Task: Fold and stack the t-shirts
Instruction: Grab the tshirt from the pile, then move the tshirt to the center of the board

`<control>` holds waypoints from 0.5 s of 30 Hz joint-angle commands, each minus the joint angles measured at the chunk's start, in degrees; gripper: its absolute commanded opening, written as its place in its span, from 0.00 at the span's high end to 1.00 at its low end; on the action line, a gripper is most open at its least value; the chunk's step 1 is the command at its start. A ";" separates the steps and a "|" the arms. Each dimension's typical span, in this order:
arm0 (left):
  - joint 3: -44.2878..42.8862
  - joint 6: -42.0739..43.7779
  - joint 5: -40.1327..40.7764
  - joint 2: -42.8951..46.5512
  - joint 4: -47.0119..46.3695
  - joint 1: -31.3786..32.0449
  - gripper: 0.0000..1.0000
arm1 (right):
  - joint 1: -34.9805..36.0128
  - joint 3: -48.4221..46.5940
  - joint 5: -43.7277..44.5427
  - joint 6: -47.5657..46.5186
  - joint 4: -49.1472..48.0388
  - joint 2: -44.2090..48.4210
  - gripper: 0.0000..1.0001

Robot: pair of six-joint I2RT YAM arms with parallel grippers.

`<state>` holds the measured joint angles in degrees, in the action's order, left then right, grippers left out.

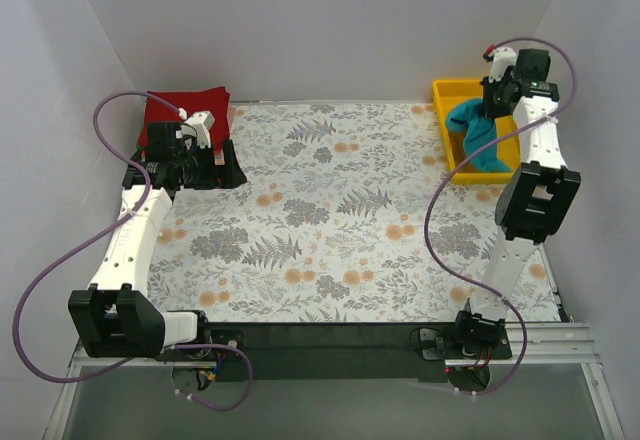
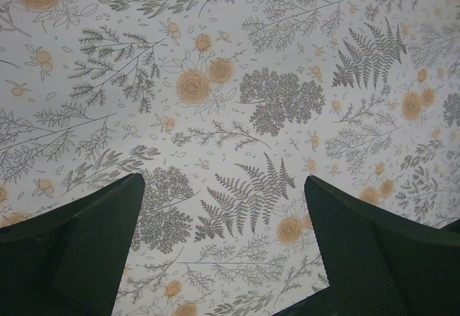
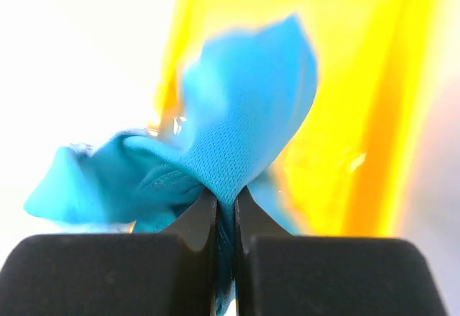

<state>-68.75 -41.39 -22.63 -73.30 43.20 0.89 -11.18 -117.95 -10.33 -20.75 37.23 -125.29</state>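
Note:
A teal-blue t-shirt (image 1: 478, 138) hangs crumpled out of the yellow tray (image 1: 449, 89) at the back right. My right gripper (image 1: 497, 100) is shut on a fold of it and holds it above the tray; in the right wrist view the cloth (image 3: 237, 136) is pinched between the fingers (image 3: 224, 208). A dark red folded t-shirt (image 1: 185, 110) lies at the back left corner. My left gripper (image 1: 205, 155) is open and empty just in front of it, over the floral covering (image 2: 230, 115). No orange or green shirt is in view.
The floral covering (image 1: 340, 210) spans the table between the arms. White walls close in the back and both sides. The left arm's purple cable (image 1: 60, 240) loops at the left edge.

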 commanded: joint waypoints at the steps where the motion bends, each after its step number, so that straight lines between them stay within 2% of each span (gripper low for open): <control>1: -2.26 -0.36 -2.59 1.75 -1.01 0.08 0.06 | -0.07 -3.33 -7.41 -1.13 -1.11 14.79 0.99; 9: -5.25 -0.54 -3.99 3.16 -0.49 0.08 0.06 | 3.09 -3.26 -21.29 2.29 -0.67 27.80 0.99; 15: -5.87 -0.01 -5.49 5.53 -0.75 0.08 0.06 | 10.29 5.52 -25.71 6.42 -0.93 36.68 0.99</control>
<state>-72.31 -41.80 -26.20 -70.67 42.83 0.89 -3.70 -116.57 -30.83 -17.72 36.12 -91.70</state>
